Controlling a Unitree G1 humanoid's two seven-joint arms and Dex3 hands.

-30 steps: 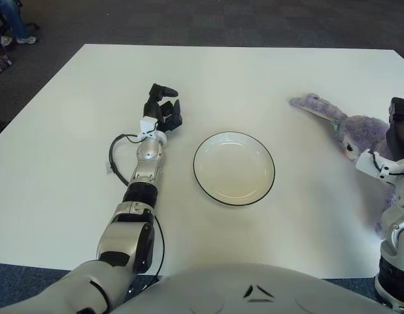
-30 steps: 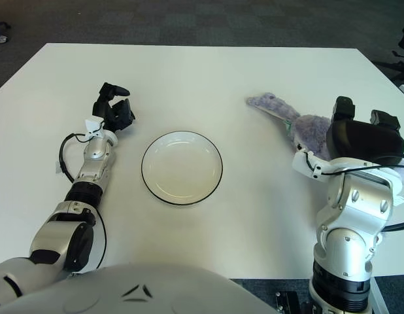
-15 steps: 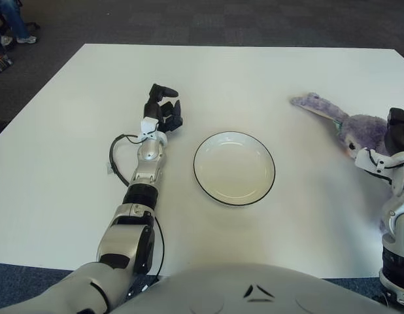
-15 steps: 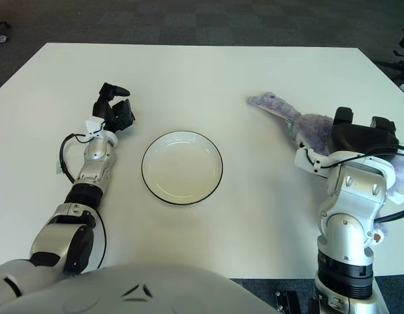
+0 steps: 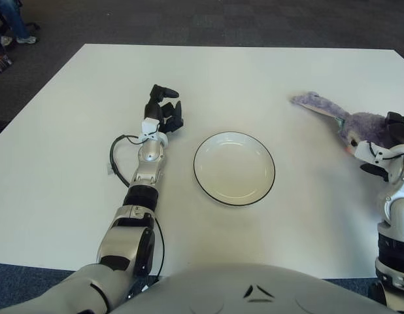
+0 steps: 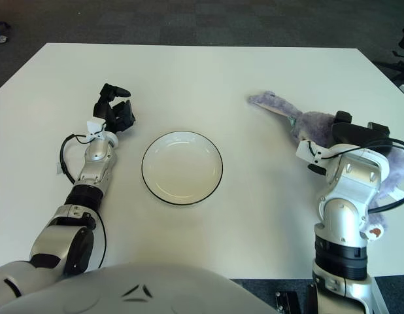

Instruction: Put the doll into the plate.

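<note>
Fingers of right hand [image 6: 351, 133] lower onto doll [image 6: 306, 123] | plate [image 6: 182, 167] unmoved

The right hand [image 6: 354, 133] lies over the middle of the purple doll [image 6: 311, 123], so the doll's body under it is hidden and only the long ear and the head at the left and some fur and a foot at the right are visible. Whether the fingers grasp the doll cannot be told. In the left eye view the right edge cuts off the doll and most of this hand.
</note>
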